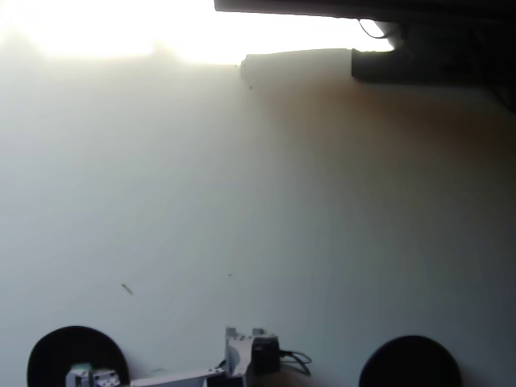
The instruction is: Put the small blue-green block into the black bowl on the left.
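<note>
Two bowls show in the overhead view. The gripper (pixel 81 375) hangs over the left bowl (pixel 48 355), barely in frame; a greenish speck there may be the block (pixel 78 372). Jaw state unreadable. Likely the drop: release over the bowl's middle.

Table (pixel 258 201) wide open; black bowl (pixel 56 347) left, second bowl (pixel 411 359) right, bottom edge.
</note>
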`<state>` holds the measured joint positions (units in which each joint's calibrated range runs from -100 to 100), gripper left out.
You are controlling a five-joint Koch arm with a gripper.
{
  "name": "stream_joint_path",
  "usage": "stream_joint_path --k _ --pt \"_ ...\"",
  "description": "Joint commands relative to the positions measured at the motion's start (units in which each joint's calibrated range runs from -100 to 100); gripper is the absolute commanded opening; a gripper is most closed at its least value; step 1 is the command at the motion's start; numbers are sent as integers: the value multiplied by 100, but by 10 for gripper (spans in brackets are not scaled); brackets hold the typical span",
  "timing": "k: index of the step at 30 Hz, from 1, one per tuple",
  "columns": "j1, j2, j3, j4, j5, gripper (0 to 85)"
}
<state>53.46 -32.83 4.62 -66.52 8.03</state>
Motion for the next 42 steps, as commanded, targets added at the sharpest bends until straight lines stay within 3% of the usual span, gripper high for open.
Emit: stream_joint_path --k 1,10,12,16,19,23,37,42 --pt "29 -43 250 16 0 28" --pt "63 32 167 16 -93 46" --pt "63 32 167 8 -166 169" --pt "39 42 102 0 -220 298" --pt "0 42 47 0 -254 368" --pt "-107 21 10 -8 -283 391" --pt "-1685 -1522 -1025 65 -537 394" --pt "-2505 -2057 -1460 170 -684 482"
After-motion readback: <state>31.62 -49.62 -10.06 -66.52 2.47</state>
